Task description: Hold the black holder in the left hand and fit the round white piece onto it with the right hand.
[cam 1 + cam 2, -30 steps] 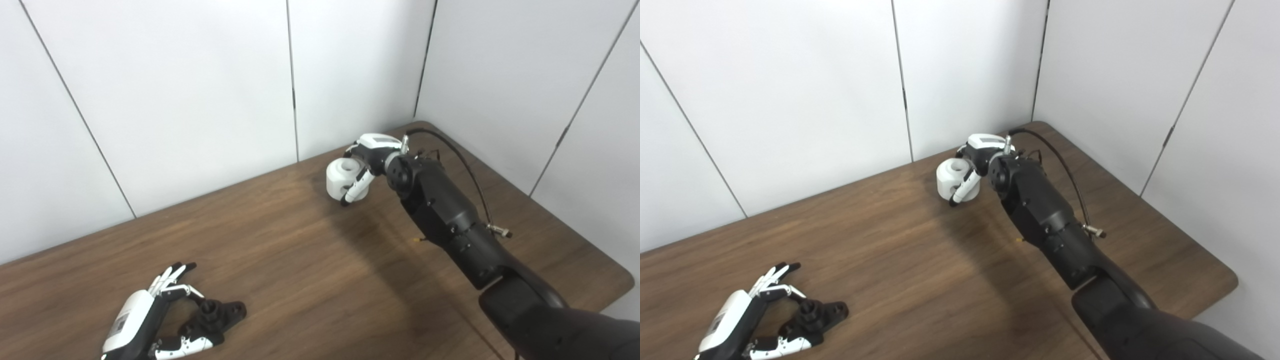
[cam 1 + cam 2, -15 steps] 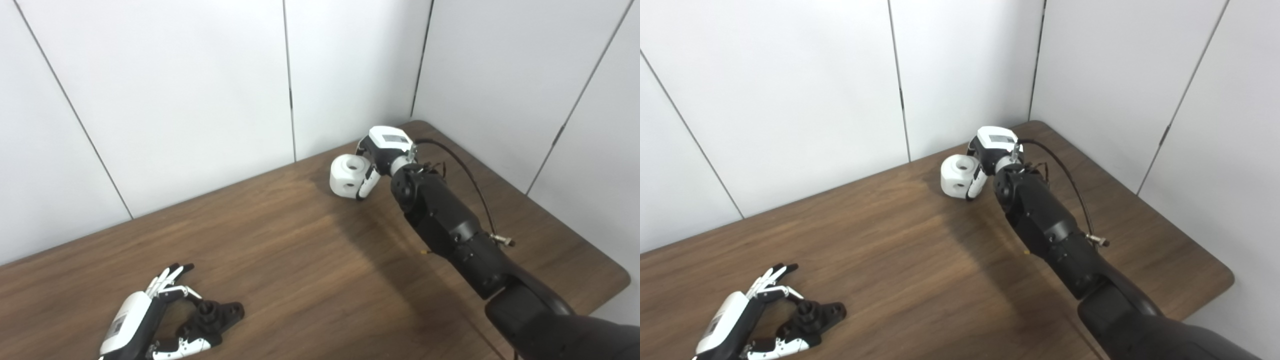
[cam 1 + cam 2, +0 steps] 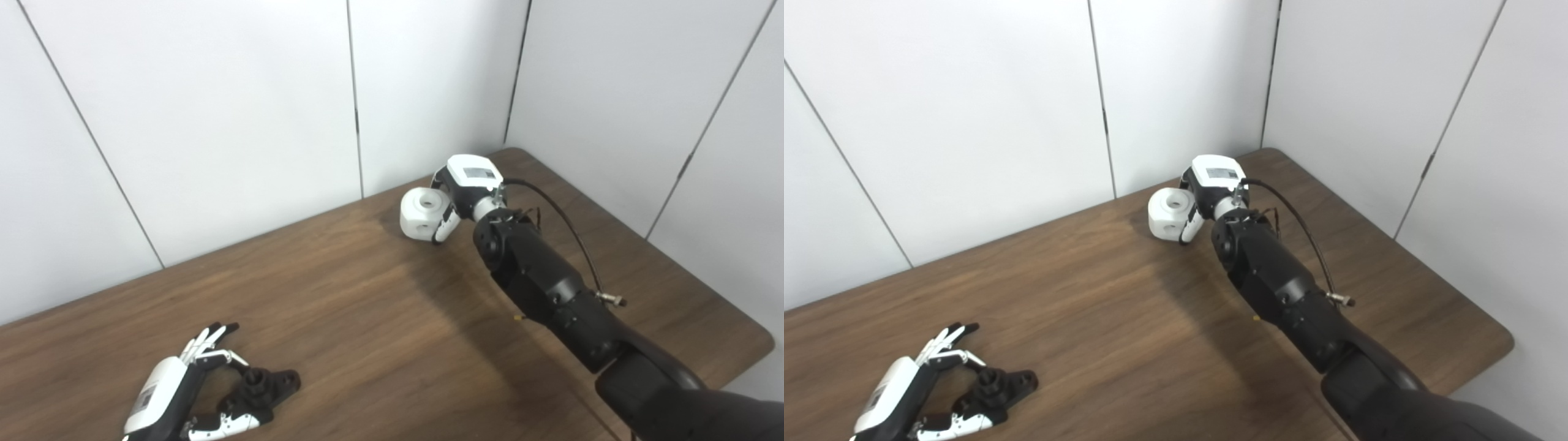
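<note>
Black holder (image 3: 267,386): small dark block w/ a short round post sticking up, flat on worktop (image 3: 367,318) near front-left edge. Round white piece (image 3: 421,212): chunky white cylinder w/ centre hole on top & a side hole, far back by the wall, well apart from holder.

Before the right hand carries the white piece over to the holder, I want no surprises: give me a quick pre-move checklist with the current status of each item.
1. Right hand has the round white piece gripped: ok, fingers wrap its side.
2. White piece lifted off the table: cannot tell; it sits low over the far edge.
3. Left hand grips the black holder: ok; thumb and finger close on it, holder lies on the table.
4. Holder's peg faces up to receive the piece: ok, it seems upright.
5. Table between the two hands is free of obstacles: ok.
6. Piece's bore visible for alignment: ok, the top opening shows.
</note>
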You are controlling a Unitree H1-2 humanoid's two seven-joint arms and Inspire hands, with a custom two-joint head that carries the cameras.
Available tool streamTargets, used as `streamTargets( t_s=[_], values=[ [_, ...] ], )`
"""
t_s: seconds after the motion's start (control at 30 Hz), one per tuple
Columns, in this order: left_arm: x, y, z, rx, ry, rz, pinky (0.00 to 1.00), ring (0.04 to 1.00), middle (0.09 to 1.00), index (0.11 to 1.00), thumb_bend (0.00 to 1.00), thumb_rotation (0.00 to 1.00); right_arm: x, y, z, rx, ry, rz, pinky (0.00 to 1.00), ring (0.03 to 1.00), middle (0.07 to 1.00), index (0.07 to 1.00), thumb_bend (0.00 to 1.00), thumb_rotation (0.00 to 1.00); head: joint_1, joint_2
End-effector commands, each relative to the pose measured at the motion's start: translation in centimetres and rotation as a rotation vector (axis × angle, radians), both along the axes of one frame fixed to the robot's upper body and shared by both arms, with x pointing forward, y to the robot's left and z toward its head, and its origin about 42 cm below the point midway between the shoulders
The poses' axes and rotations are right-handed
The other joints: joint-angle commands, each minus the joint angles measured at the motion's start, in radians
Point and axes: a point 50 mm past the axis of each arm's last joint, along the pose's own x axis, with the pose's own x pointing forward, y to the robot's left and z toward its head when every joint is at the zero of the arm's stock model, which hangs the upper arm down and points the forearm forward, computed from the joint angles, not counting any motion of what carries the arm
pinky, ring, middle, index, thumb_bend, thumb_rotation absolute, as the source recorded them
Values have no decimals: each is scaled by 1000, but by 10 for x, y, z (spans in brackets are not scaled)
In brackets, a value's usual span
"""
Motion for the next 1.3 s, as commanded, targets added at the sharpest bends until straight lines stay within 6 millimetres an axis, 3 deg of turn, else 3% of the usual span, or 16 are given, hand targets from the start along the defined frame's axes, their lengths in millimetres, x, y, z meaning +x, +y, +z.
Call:
streamTargets(
  t_s=[0.0, 0.13, 0.27, 0.5, 0.67, 0.8, 1.0, 1.27],
  values=[
    [-47, 2, -58, 41, 186, 13, 1000, 1000, 938, 485, 523, 55, 9, 6, 42, 33, -91, 52, 863, 839, 792, 483, 519, 134, 9, 2],
    [-47, -1, -58, 50, 186, 12, 1000, 1000, 940, 484, 524, 57, 10, 19, 75, 46, -28, 141, 771, 846, 804, 484, 520, 134, 45, 11],
    [-46, -6, -57, 54, 180, 14, 1000, 1000, 940, 484, 523, 56, 7, 34, 102, 34, -8, 233, 759, 843, 794, 483, 522, 131, 88, 23],
    [-44, -19, -56, 70, 178, 20, 1000, 1000, 938, 485, 523, 55, -2, 60, 128, -17, 2, 356, 724, 806, 780, 482, 523, 132, 190, 55],
    [-43, -30, -54, 77, 182, 23, 1000, 1000, 942, 485, 523, 55, -6, 72, 133, -36, 22, 418, 685, 807, 777, 482, 524, 132, 281, 80],
    [-42, -37, -52, 82, 184, 25, 1000, 1000, 944, 485, 523, 57, -14, 86, 135, -43, 43, 488, 713, 815, 785, 483, 523, 133, 328, 98],
    [-39, -45, -49, 68, 179, 29, 1000, 1000, 943, 484, 523, 57, -29, 109, 140, -23, 51, 580, 748, 828, 786, 484, 524, 135, 378, 126],
    [-32, -50, -48, 61, 185, 48, 1000, 1000, 937, 483, 524, 58, -43, 132, 138, 18, 23, 678, 716, 844, 791, 481, 521, 137, 426, 145]
  ],
)
